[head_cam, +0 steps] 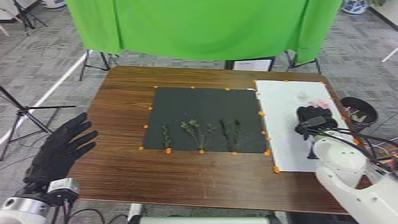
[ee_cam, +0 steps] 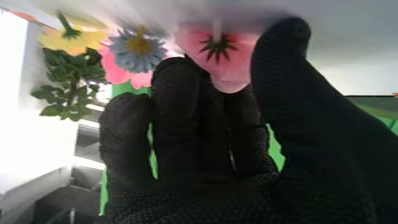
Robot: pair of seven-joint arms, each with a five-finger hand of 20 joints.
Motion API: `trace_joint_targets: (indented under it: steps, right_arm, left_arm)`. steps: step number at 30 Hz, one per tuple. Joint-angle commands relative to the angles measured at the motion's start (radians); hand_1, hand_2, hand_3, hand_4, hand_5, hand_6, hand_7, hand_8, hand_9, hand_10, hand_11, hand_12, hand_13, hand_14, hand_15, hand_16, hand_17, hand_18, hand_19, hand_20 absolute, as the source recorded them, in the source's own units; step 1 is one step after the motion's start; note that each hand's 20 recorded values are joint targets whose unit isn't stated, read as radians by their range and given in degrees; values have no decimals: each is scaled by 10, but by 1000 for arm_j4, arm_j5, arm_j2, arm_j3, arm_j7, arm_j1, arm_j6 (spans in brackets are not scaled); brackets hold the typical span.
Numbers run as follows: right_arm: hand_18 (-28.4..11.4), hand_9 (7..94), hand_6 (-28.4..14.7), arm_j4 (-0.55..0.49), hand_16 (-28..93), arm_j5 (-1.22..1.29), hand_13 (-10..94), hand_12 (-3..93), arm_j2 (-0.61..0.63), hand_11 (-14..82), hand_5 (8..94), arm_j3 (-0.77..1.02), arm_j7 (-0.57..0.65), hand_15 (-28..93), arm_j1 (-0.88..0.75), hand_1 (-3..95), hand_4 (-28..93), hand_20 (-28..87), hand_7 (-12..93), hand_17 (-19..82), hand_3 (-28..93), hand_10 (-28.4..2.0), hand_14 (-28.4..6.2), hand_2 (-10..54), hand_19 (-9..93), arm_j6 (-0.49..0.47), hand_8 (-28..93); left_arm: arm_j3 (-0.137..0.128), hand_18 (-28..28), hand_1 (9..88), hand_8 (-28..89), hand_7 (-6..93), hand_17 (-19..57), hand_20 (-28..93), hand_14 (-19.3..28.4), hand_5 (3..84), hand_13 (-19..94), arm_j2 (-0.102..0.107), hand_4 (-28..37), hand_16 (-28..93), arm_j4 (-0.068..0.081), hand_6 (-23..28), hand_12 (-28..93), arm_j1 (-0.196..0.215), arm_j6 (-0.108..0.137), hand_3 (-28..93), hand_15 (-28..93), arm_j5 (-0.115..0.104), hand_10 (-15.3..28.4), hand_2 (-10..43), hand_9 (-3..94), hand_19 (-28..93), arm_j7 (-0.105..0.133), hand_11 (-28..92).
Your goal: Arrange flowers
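and here's the right hand [head_cam: 314, 117], fingers curled and closing, the pink flower [ee_cam: 233, 67] right between thumb and fingertips, blue flower [ee_cam: 133, 55] just beside!

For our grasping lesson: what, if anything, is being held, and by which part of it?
The left robot hand holds nothing. Whether the right robot hand grips the pink flower beside it cannot be told.

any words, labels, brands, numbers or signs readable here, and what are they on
No text can be read.
White sheet with a dark border, beyond the table: any print is too small to read.
Black mat: no lettering to make out.
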Motion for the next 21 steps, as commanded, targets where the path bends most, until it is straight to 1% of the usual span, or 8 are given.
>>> trace_joint_targets:
  steps: [1,4,7,13,14,17,19,21]
  right_arm:
    - [-184,778,25,-11,412,-6,715,522,3,248,604,20,-48,690,-6,530,-283,532,580,365,842,-42,-28,-95,875,128,58]
    - [-185,814,21,-41,414,6,735,517,1,225,643,31,-67,671,-12,535,-283,528,564,378,845,-46,-24,-95,871,156,46]
    - [-185,820,19,-81,418,15,738,517,-7,218,653,12,-84,665,9,534,-283,529,558,379,848,-49,-24,-95,870,190,44]
    - [-186,825,20,-142,423,43,746,519,-59,212,659,-100,-150,656,138,532,-283,531,554,380,853,-50,-24,-95,869,244,42]
    - [-187,825,20,-145,425,43,746,519,-77,211,659,-126,-164,656,168,532,-283,532,553,380,853,-50,-24,-95,869,245,43]
    - [-187,826,20,-153,428,64,748,521,-145,209,660,-212,-210,655,253,532,-283,534,553,381,853,-49,-27,-95,870,248,44]
    - [-188,827,19,-151,429,68,748,522,-193,208,662,-276,-245,655,302,531,-283,536,550,381,854,-49,-27,-95,870,255,44]
    - [-189,828,20,-139,429,66,748,522,-255,206,662,-331,-284,656,336,531,-283,537,550,381,855,-49,-26,-95,870,245,44]
  left_arm:
    - [-5,240,245,-100,195,-115,86,153,254,166,-3,-281,29,-9,36,200,19,6,678,254,0,109,-46,198,385,5,184]
    - [-14,240,244,-100,195,-115,86,153,254,166,5,-281,29,-9,36,200,16,3,678,254,0,109,-46,197,385,5,184]
    - [-34,240,244,-100,195,-115,86,153,254,166,13,-281,28,-14,35,201,22,4,678,253,-2,108,-45,198,385,7,185]
    - [-82,240,242,-100,195,-116,86,154,255,166,48,-281,29,-21,36,199,24,-4,681,254,-9,109,-46,199,385,7,183]
    - [-89,240,242,-100,195,-116,86,154,255,165,52,-281,30,-21,35,199,22,-8,681,254,-8,109,-47,199,385,3,182]
    - [-106,240,242,-100,194,-116,86,154,255,166,60,-282,29,-25,36,200,27,-9,681,254,-12,109,-47,199,385,7,182]
    - [-114,240,241,-100,193,-116,85,154,256,166,67,-282,29,-22,36,200,21,-18,681,254,-11,109,-47,198,384,0,182]
    - [-121,240,241,-99,193,-116,85,154,255,166,71,-282,29,-20,36,200,21,-8,679,253,-10,109,-47,198,384,-1,181]
